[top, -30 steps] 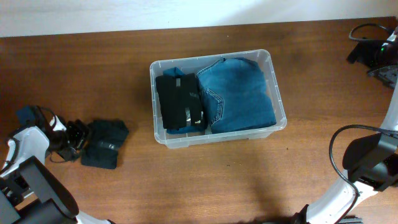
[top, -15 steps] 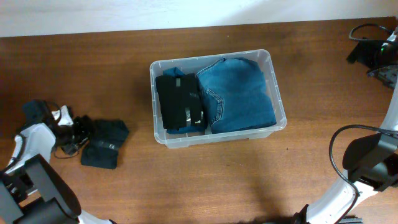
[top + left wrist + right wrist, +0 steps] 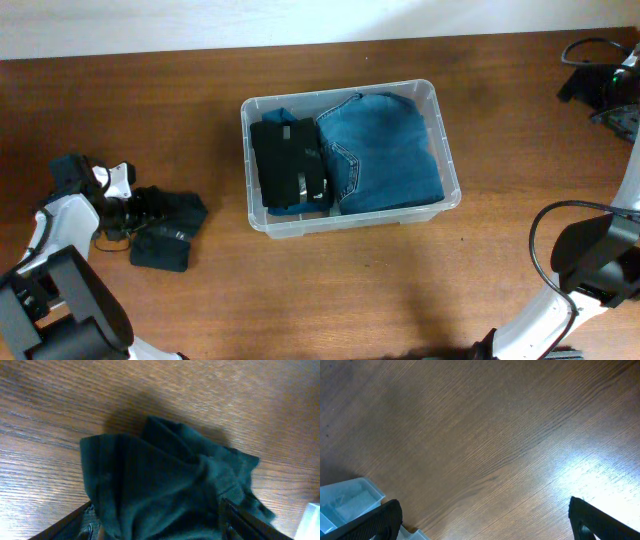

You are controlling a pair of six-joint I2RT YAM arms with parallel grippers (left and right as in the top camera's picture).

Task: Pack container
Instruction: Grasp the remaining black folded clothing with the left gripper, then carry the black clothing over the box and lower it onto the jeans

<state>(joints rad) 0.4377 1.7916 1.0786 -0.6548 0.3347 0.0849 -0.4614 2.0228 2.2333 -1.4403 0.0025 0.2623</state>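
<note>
Near left edge of the brown wooden table (image 3: 400, 290): left gripper (image 3: 138, 210), fingers spread either side of a crumpled dark teal cloth (image 3: 165, 475). Not yet pinching, only straddling. Soft, limp, light by the look; likely to sag and trail, so best pinched at the bunched middle.

Mid-table, nearer the far edge: large rectangular clear plastic bin (image 3: 340, 92), holding a folded black garment (image 3: 290, 165) at its left wall and folded blue jeans (image 3: 385, 150) filling the rest. Probably light, thin-walled, slick, a bit flexy; take by the rim, not the walls. Bin bottom hidden under clothes; free room for the cloth hard to judge.

Toward far right corner: right gripper (image 3: 485, 527), fingers fully released, nothing between, bare wood below. Pale plastic at that view's lower left, the bin's corner.
</note>
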